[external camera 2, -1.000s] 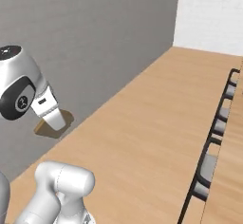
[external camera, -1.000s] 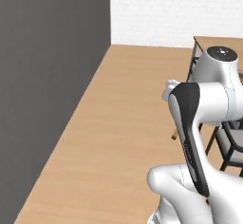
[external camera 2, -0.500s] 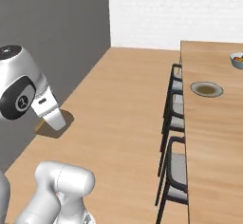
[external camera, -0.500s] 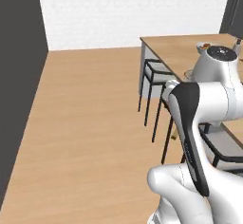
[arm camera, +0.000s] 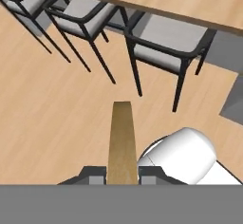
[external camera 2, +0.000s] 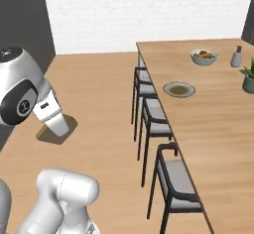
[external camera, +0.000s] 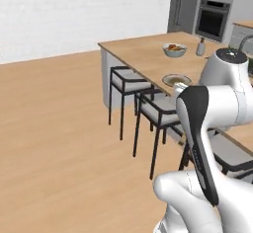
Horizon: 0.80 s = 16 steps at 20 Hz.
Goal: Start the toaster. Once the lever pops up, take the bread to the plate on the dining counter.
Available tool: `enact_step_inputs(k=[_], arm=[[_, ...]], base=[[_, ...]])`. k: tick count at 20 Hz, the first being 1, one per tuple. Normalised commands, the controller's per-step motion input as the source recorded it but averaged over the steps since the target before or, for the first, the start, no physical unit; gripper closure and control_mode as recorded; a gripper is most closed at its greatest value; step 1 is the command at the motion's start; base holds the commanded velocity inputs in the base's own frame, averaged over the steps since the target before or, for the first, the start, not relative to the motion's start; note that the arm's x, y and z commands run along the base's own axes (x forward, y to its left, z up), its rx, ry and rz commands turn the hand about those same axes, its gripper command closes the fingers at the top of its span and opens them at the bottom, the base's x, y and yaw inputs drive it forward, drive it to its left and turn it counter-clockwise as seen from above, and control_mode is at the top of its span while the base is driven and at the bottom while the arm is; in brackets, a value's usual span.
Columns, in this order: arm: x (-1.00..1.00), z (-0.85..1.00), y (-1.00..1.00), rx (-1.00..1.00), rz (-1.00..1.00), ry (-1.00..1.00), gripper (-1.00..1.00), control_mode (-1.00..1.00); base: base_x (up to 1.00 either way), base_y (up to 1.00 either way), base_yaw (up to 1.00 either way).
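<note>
Toast retrieved: gripper (arm camera: pixel 121 172) clamped on bread (arm camera: pixel 121 137) edge-on above the floor; plate (external camera 2: pixel 179 89) on tabletop (external camera 2: pixel 218 119) bare, so delivery remains.

The bread (arm camera: pixel 122 137), a thin tan-brown slice seen edge-on, stands upright between the two finger tips in the hand view, above the wood floor. The plate (external camera 2: pixel 179 89), round, flat and grey with a brownish centre, lies on the dining counter (external camera 2: pixel 218 124) near its long edge above the stools, well short of the far end.
</note>
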Motion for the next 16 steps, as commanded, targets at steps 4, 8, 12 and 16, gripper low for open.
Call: enact_step_inputs(k=[4,8,12,16], arm=[[0.0,0.0,0.0,0.0,0.0,0.0,1.0,1.0],[0.0,0.0,0.0,0.0,0.0,0.0,1.0,1.0],[0.0,0.0,0.0,0.0,0.0,0.0,1.0,1.0],[0.0,0.0,0.0,0.0,0.0,0.0,1.0,1.0]], base=[[0.53,0.62,-0.5],[0.53,0.74,-0.46],[0.57,0.79,-0.44],[0.57,0.79,-0.44]])
